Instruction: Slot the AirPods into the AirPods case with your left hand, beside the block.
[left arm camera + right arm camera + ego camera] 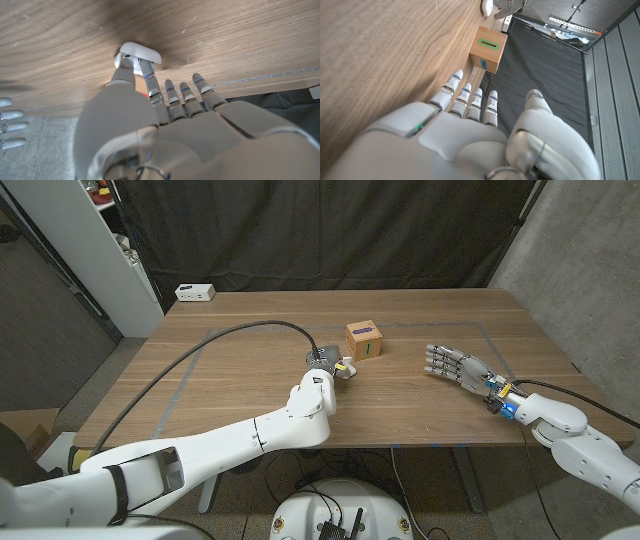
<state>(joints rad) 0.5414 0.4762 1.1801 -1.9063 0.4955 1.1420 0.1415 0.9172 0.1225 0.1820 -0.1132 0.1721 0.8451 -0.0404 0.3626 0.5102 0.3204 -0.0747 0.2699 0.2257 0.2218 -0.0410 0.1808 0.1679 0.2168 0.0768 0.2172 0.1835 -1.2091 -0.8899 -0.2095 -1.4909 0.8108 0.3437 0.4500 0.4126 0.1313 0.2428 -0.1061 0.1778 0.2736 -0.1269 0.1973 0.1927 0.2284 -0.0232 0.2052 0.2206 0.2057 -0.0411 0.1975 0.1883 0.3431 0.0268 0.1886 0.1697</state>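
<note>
Two hands, head view: left hand [328, 370] sits just beside the block [363, 340], fingers bunched over a small white item that is mostly hidden; right hand [462, 368] hovers well apart above the table [250, 340], fingers spread, holding nothing.
Left wrist view: thumb and one finger [148, 70] press on the white AirPods case [139, 52], which rests on the wood; the other fingers lie straight and close together. Whether the case is open, or what is inside, I cannot tell.
Right wrist view: fingers [470, 102] straight, slightly apart, thumb off to the side, pointing toward the block [488, 49]; white case [487, 6] just beyond it.
</note>
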